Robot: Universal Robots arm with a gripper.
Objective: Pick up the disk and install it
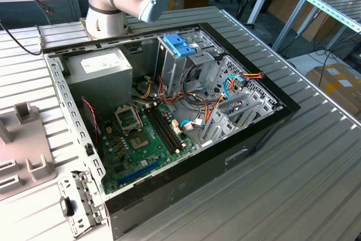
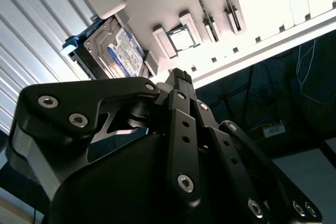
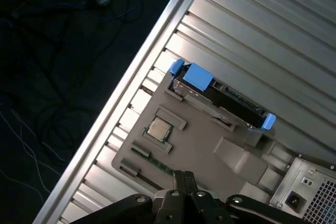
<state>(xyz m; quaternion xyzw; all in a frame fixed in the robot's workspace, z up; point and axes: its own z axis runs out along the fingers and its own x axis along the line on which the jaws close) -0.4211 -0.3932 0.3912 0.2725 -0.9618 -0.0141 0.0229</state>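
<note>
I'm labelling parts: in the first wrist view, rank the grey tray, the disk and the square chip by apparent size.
1. grey tray
2. disk
3. square chip
None look alike.

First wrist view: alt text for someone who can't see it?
The disk, blue-railed, stands on edge in a grey tray on a ribbed metal table. The gripper, shut and empty, hangs above the tray, apart from the disk; a square chip lies in the tray.
</note>
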